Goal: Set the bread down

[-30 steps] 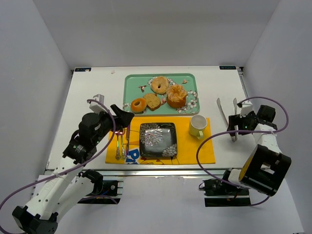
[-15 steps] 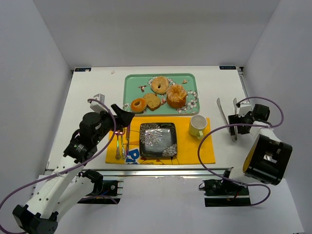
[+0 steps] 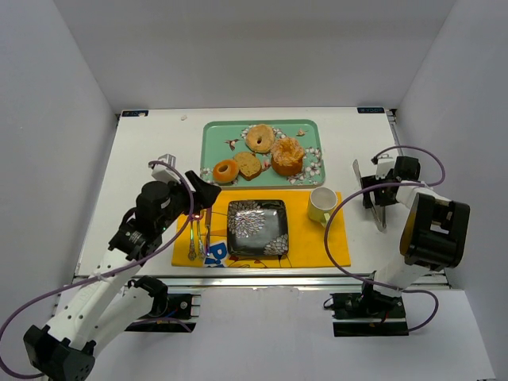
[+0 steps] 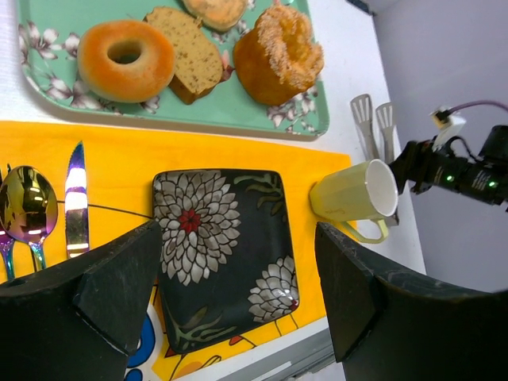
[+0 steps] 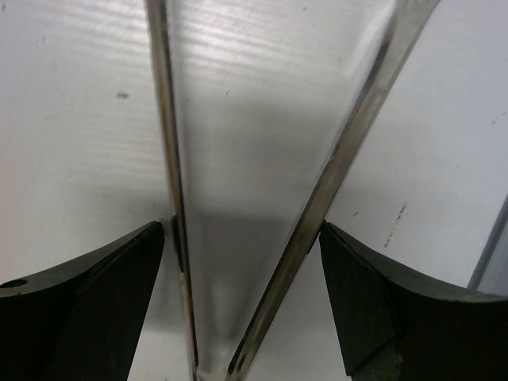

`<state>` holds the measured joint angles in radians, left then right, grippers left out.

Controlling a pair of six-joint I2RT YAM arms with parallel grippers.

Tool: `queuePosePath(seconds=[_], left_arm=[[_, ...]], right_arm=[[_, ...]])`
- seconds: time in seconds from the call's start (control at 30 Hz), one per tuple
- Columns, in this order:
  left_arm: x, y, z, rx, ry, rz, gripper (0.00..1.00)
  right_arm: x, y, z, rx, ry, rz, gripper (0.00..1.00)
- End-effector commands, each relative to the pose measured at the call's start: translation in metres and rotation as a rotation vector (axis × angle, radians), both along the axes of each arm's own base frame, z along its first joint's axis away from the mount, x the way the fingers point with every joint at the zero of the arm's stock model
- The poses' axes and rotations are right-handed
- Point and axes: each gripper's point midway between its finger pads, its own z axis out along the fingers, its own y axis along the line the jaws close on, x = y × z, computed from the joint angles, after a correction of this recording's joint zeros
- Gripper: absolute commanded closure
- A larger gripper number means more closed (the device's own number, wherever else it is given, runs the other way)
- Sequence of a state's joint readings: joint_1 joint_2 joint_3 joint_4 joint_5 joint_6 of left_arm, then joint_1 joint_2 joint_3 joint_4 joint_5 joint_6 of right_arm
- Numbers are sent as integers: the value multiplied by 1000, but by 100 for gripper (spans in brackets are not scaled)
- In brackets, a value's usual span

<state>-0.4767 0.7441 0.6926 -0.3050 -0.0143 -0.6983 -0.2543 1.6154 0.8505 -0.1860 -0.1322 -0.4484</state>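
Observation:
The bread (image 3: 260, 138), a pale tan bagel-like ring, lies at the back of the green tray (image 3: 214, 133); only its near edge shows in the left wrist view (image 4: 213, 8). My left gripper (image 3: 203, 191) is open and empty, hovering over the left side of the yellow placemat (image 3: 333, 242), well short of the bread; in its own view (image 4: 238, 309) it looks down on the black flowered plate (image 4: 218, 250). My right gripper (image 3: 373, 197) is open, low over the metal tongs (image 3: 356, 171); the two tong arms (image 5: 333, 167) run between its fingers (image 5: 397, 309).
On the tray also sit a glossy donut (image 3: 226, 171), a bread slice (image 3: 248, 164) and an orange fluted cake (image 3: 287, 155). A pale yellow cup (image 3: 321, 205) stands on the mat's right side. A knife (image 4: 76, 202) and spoon (image 4: 28, 202) lie left of the plate.
The right arm has swung left and forward, bringing its gripper down over the tongs. The left gripper has barely moved.

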Motion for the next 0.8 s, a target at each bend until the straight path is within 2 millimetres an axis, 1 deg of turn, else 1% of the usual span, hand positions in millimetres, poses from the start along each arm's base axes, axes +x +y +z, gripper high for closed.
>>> queuePosePath(seconds=[0.0,0.07,0.13,0.17,0.23,0.3,0.37,0.4,0.43,0.5,0.53,0.6,0.63,0.67,0.73,0.77], left_arm=[[6,-1,6,11,-15,-2,13],[9,-2,6,14,-14,-1,13],[11,-3,5,13,-16,1,13],[11,-3,5,12,-15,1,13],[12,-4,5,10,-16,-2,13],[13,-4,5,17,-16,-3,13],[12,-4,6,22,-19,-5,13],[13,-5,6,24,-18,-7,12],[12,-5,7,23,-21,-11,12],[13,-5,8,24,-25,-13,12],[12,-6,9,22,-26,-16,12],[12,-5,11,21,-30,-14,12],[12,-5,12,20,-33,-11,12],[11,-4,13,21,-33,-10,12],[9,-2,16,16,-41,-5,12],[8,-1,17,14,-42,0,12]], right_arm=[[19,-15,5,-43,-26,-58,16],[19,-14,4,-40,-19,-54,22],[17,-12,4,-30,-13,-47,26],[16,-10,4,-21,-10,-43,31],[9,-6,0,-10,2,-40,33],[5,-4,1,-5,1,-35,36],[0,-2,0,2,7,-31,40],[-1,0,-1,5,7,-24,45],[-3,2,-2,16,11,-15,54],[-4,5,-1,30,19,-7,62],[-3,6,0,36,16,-3,71],[1,9,7,49,2,7,77],[3,11,11,63,-8,17,82],[12,12,24,64,-41,30,88],[20,15,41,82,-77,43,91],[33,18,63,98,-138,59,91]])
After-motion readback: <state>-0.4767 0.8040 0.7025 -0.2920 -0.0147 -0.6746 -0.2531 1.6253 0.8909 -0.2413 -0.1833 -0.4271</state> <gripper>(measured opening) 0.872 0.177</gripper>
